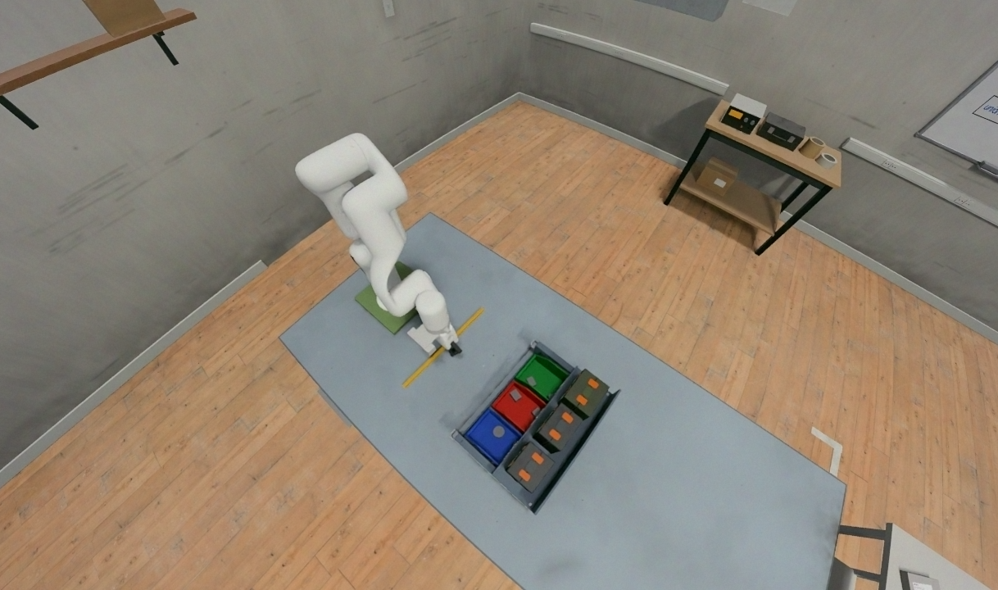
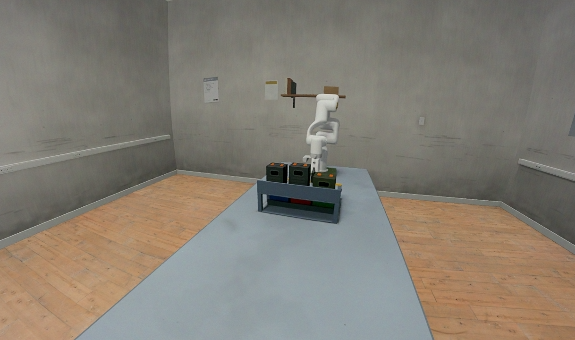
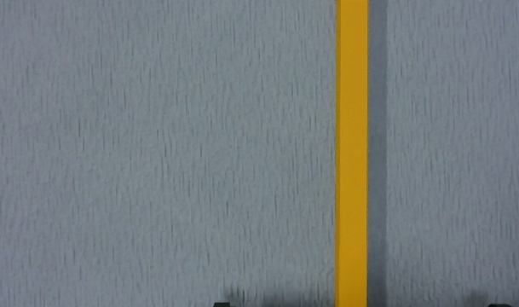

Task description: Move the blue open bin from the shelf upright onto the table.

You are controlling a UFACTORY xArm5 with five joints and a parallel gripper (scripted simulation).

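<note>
The blue open bin (image 1: 493, 435) stands at the near end of the grey shelf's (image 1: 471, 447) lower row, with a grey part in it. In the exterior view only a strip of the blue bin (image 2: 279, 198) shows under the shelf's top board (image 2: 298, 192). The red bin (image 1: 518, 405) and the green bin (image 1: 541, 376) stand next to it. My gripper (image 1: 450, 347) is open and empty, low over the table by a yellow bar (image 1: 443, 347) (image 3: 351, 149), well short of the shelf. In the wrist view only the fingertips show, at the bottom edge.
Three dark green lidded boxes (image 1: 559, 428) (image 2: 299, 173) with orange marks stand on the shelf's upper row. The arm's green base plate (image 1: 385, 308) lies behind the bar. The grey table (image 1: 656, 477) (image 2: 255, 270) stretches beyond the shelf.
</note>
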